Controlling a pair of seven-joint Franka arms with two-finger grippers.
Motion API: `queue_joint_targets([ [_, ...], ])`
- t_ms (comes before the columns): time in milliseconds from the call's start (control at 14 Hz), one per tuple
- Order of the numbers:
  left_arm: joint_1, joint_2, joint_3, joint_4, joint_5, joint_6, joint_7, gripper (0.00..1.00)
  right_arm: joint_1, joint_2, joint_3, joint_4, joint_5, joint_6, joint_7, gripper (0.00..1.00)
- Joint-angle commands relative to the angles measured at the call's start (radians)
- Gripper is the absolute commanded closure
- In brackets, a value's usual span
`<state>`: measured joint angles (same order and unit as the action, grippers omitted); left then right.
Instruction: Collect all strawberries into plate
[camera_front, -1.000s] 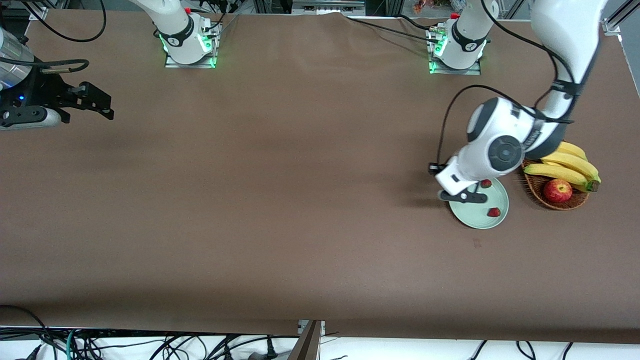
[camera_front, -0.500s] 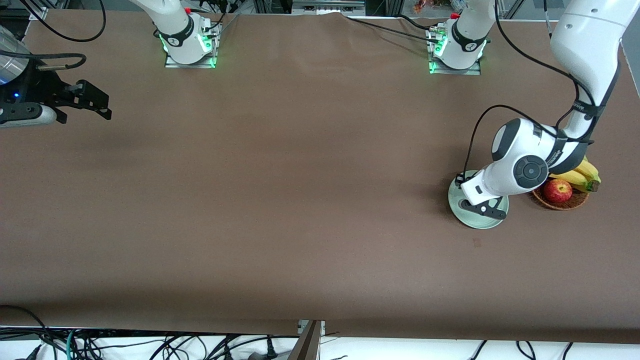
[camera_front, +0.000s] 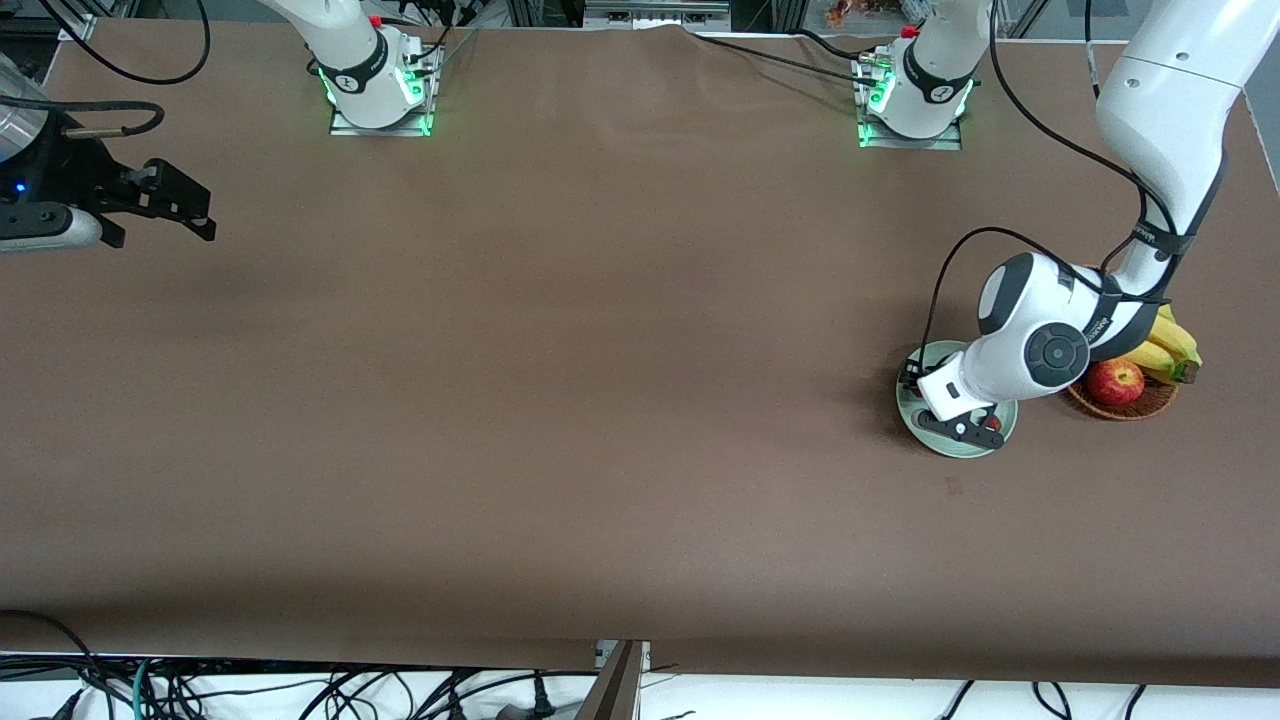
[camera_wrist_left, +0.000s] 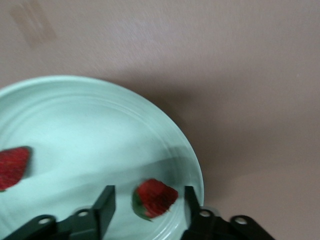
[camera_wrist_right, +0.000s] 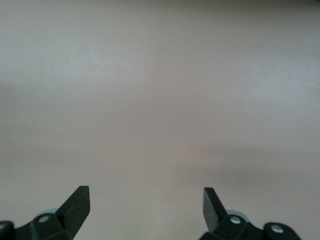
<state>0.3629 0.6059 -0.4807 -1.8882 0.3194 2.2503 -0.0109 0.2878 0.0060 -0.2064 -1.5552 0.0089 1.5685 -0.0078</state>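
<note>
Right now, the left gripper (camera_wrist_left: 147, 205) is hanging low over the plate (camera_front: 914, 366), its two fingers (camera_wrist_left: 106, 202) spread apart with a strawberry (camera_wrist_left: 154, 199) sitting between them. The berry is lying on the plate close to the rim, and neither finger is touching it in the left wrist view. A second strawberry (camera_wrist_left: 13, 166) is resting on the plate nearby, partly cut off by the picture's edge. Only these two berries are showing in the left wrist view; in the front view the gripper (camera_front: 962, 427) is covering most of the plate, and just a speck of red (camera_front: 993, 423) is peeking out beside it.

The plate is sitting on the brown table (camera_front: 560, 380) toward the left arm's end, just beside a wicker basket (camera_front: 1125, 405) holding an apple (camera_front: 1115, 381) and bananas (camera_front: 1172, 343). The left arm is reaching down over the basket to the plate.

The right gripper (camera_wrist_right: 146, 201) is waiting in the air over bare table at the right arm's end, well apart from the plate, with its fingers (camera_wrist_right: 79, 199) wide apart and nothing between them. In the front view it (camera_front: 190, 212) is showing at the picture's edge.
</note>
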Motion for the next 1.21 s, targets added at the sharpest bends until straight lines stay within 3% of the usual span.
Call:
queue_joint_targets([
  [0, 0.005, -0.067, -0.012, 0.012, 0.026, -0.029, 0.008, 0.00, -0.015, 0.026, 0.010, 0.026, -0.017, -0.001, 0.011, 0.00],
  [429, 0.001, -0.273, -0.113, 0.199, 0.012, -0.412, 0.000, 0.00, -0.013, 0.029, 0.010, 0.030, -0.010, 0.028, 0.014, 0.00],
  [786, 0.001, -0.318, -0.122, 0.484, -0.014, -0.740, -0.003, 0.00, -0.010, 0.029, 0.012, 0.030, -0.015, 0.030, 0.014, 0.01],
  [1000, -0.009, -0.379, -0.082, 0.526, -0.092, -0.819, -0.003, 0.00, -0.009, 0.029, 0.012, 0.030, -0.014, 0.030, 0.014, 0.00],
  [1143, -0.077, -0.426, 0.052, 0.506, -0.187, -0.818, -0.004, 0.00, -0.007, 0.029, 0.013, 0.030, -0.013, 0.030, 0.014, 0.00],
])
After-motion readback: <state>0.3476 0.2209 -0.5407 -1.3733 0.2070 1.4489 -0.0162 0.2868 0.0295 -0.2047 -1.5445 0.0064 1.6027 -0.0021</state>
